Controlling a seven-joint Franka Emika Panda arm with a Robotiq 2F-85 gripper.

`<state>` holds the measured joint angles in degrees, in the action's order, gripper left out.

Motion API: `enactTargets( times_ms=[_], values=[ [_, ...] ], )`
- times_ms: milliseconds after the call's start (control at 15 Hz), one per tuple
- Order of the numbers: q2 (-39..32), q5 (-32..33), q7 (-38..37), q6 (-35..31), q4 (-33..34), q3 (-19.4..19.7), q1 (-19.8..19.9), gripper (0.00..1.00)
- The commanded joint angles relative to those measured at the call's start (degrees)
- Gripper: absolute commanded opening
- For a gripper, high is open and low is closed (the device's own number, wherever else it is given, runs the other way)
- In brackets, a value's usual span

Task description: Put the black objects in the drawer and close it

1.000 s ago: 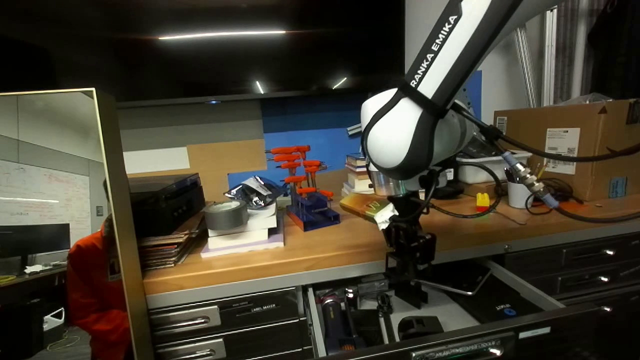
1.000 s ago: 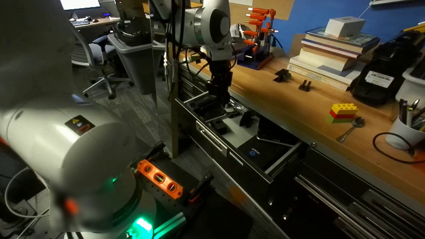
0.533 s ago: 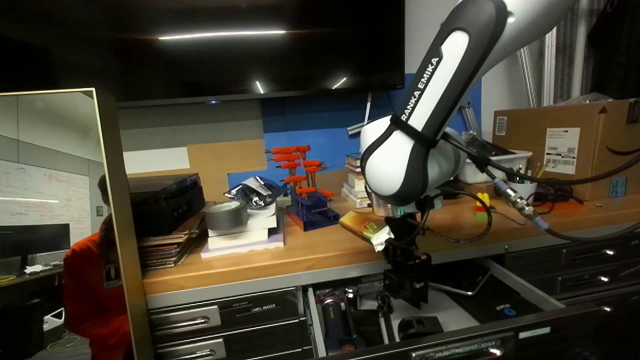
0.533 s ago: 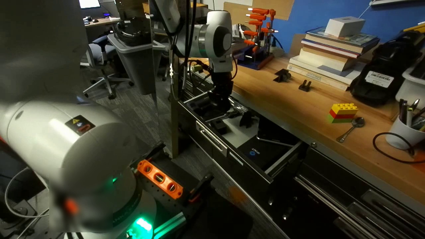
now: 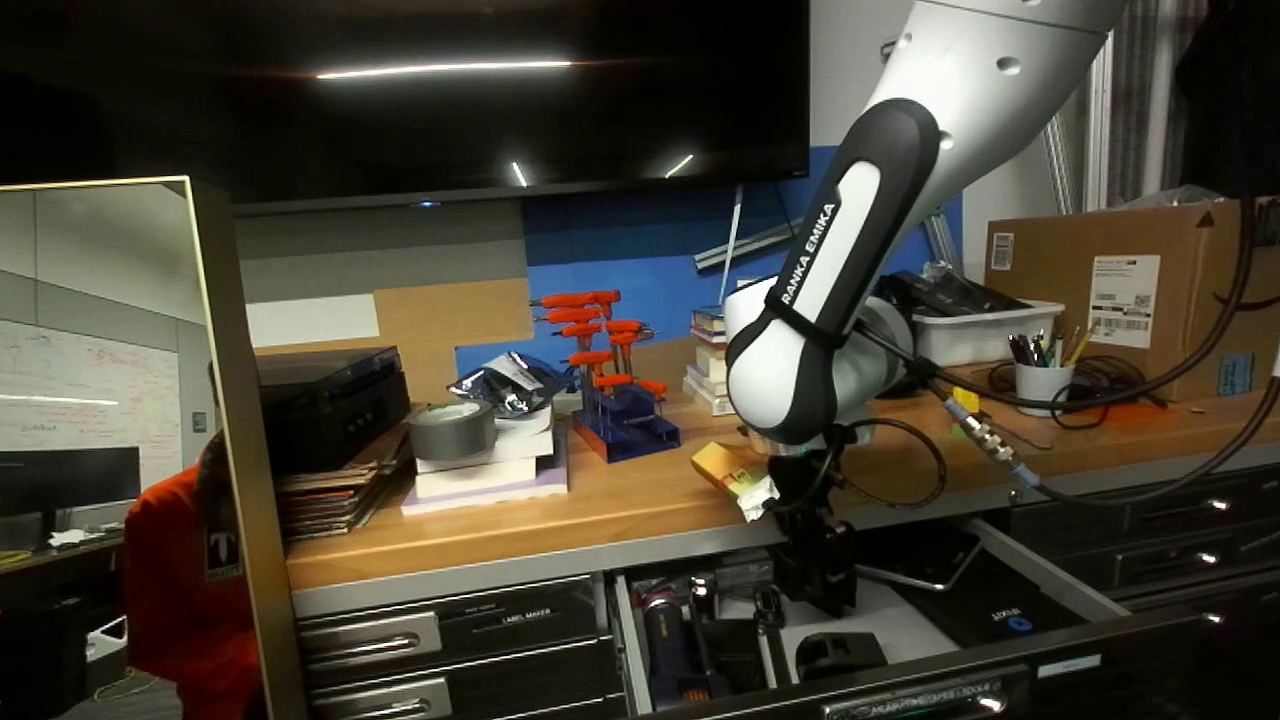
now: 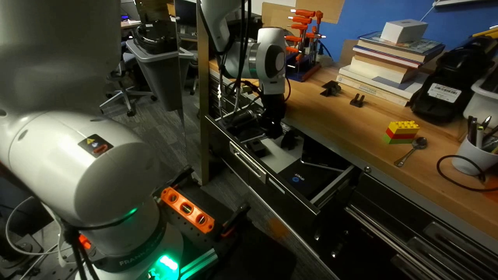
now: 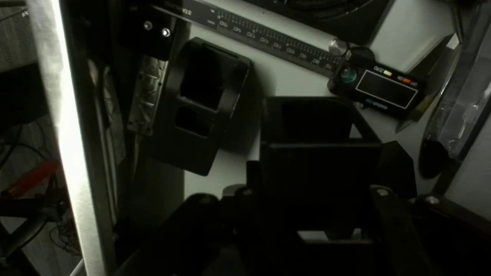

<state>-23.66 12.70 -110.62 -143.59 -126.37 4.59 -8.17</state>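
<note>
Black object point(image 7: 322, 165) gripped in the hand point(image 7: 319, 182) — hollow end toward the wrist view's top, long axis unclear.

The bent arm point(image 5: 850, 225) slants downward, its downturned hand point(image 7: 320, 170) clamped.

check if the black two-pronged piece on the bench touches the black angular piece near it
Apart: in an exterior view, wooden benchtop shows in the gap between the black two-pronged piece and the black angular piece.
</note>
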Motion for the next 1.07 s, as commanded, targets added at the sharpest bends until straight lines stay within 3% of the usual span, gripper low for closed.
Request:
enactTargets(
  times_ms=[0, 533, 600, 733, 867, 1000],
  values=[
    [-2.5, 1.6, -4.0, -0.3, 1.9, 2.7, -2.9, 0.25],
    [-4.5, 2.6, -9.1, -0.9, 1.6, 4.4, -5.7, 0.28],
    [-4.7, 2.6, -9.4, -0.9, 1.7, 4.4, -5.7, 0.75],
    [-5.0, 2.4, -9.3, -0.8, 1.8, 4.2, -5.6, 0.81],
    [-5.1, 2.4, -9.5, -0.9, 1.8, 4.3, -5.6, 0.98],
    [-4.6, 3.0, -9.9, -0.5, 1.9, 4.6, -6.0, 1.0]
  ],
)
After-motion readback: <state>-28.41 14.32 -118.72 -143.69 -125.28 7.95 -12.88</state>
